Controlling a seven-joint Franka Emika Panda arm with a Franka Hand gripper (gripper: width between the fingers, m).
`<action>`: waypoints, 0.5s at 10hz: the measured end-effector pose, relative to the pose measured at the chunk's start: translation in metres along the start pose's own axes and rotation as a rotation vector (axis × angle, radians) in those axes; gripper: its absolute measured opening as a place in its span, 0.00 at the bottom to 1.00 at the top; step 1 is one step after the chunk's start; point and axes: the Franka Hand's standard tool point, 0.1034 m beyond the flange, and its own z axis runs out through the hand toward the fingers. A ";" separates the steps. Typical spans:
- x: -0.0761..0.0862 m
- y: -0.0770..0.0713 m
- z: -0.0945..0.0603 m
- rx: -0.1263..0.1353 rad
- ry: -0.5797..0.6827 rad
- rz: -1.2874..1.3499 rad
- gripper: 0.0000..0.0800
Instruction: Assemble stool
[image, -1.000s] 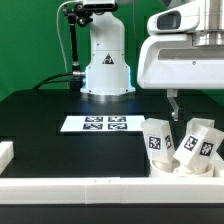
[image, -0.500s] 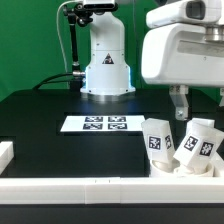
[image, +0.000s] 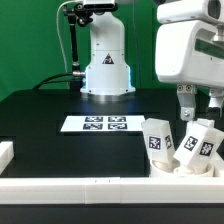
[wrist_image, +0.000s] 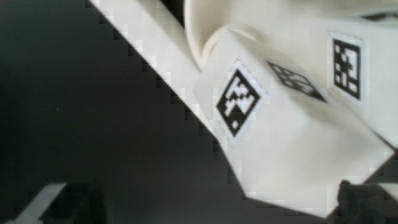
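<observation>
Franka's gripper (image: 200, 104) hangs wide open, holding nothing, above the stool legs (image: 160, 142); the legs stand roughly upright, tilted, long axes near vertical.

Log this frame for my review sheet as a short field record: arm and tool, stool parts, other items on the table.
arm: white robot arm, upper part of the exterior view's right
tool: two-finger tool, open, empty, above the stool parts
stool parts: white plastic blocky legs with black-and-white square tags, clustered at the exterior view's lower right, none held
wrist view: tagged legs fill the picture's right part, close up
seat: not clearly made out
marker board: flat white marker board, mid-table on the black table
border: long white border rail along the near edge
</observation>
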 end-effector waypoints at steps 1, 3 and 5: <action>-0.002 0.000 0.001 -0.010 0.000 -0.115 0.81; -0.006 -0.004 0.004 -0.022 -0.011 -0.289 0.81; -0.007 -0.002 0.002 -0.036 -0.027 -0.457 0.81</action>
